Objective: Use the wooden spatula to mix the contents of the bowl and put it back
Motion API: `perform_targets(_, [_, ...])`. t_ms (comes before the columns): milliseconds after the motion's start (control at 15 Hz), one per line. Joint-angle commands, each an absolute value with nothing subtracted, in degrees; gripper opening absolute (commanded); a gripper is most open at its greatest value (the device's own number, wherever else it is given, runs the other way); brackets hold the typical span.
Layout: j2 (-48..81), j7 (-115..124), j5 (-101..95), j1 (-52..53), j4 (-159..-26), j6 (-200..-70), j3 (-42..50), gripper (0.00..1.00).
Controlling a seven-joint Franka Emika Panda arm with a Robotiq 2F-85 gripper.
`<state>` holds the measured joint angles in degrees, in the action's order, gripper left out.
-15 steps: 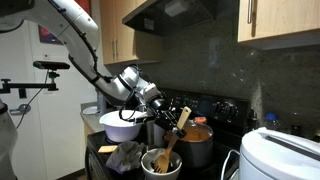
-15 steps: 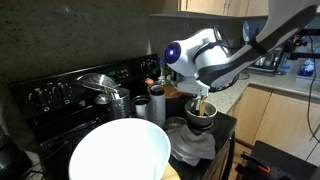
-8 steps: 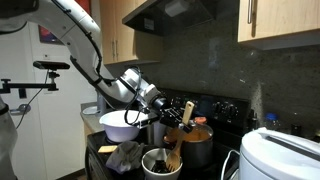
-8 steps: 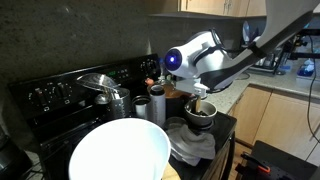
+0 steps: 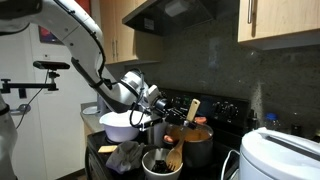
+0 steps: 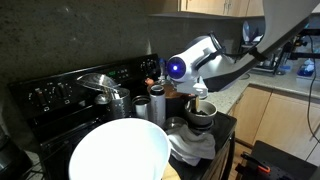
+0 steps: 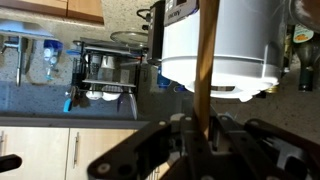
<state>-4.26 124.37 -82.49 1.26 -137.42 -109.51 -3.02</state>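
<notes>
Gripping the wooden spatula (image 5: 190, 112) by its handle, I hold the gripper (image 7: 200, 128) clamped shut on it; it leans with its blade end down inside the bowl (image 5: 150, 168), which sits just beside the steel pot (image 5: 198, 145).

Arm (image 5: 88, 40) bent low; tool (image 7: 204, 128) apparently clamped tight.

Wooden spatula (image 7: 207, 60) out past the wrist view's top edge (near end behind fingers (image 7: 180, 140))

The arm (image 5: 82, 32) is all glossy white rounded shells with dark grey joints, plus a blue glowing ring (image 6: 177, 68) near the wrist. The gripper (image 7: 203, 125) is black.
</notes>
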Motion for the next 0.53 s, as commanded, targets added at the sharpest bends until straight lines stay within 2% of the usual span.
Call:
perform_targets(0, [-6.06, 118.91, -81.99, 1.25, -138.73, -115.62, -1.59, 0.03])
perform_targets(467, [-6.91, 106.78, -71.37, 1.17, -138.42, -121.55, 0.06, 0.03])
